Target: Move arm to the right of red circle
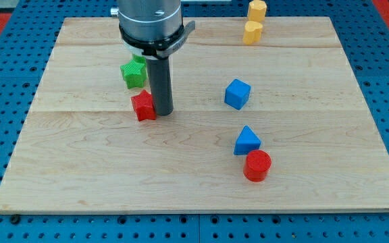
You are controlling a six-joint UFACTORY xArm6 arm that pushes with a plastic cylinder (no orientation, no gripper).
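Note:
The red circle (257, 166) is a short red cylinder low on the wooden board, right of centre, touching the blue triangle (246, 142) just above it. My tip (163, 112) is far to the view's left of the red circle and higher up. It stands right beside a red star-shaped block (142, 106), touching or nearly touching its right side. A green star-shaped block (134, 72) sits just above that, partly behind the rod.
A blue cube (237, 94) sits mid-board between my tip and the right side. Two yellow blocks (252, 32) (256, 9) stand at the view's top right. The wooden board (80, 175) lies on a blue pegboard surface.

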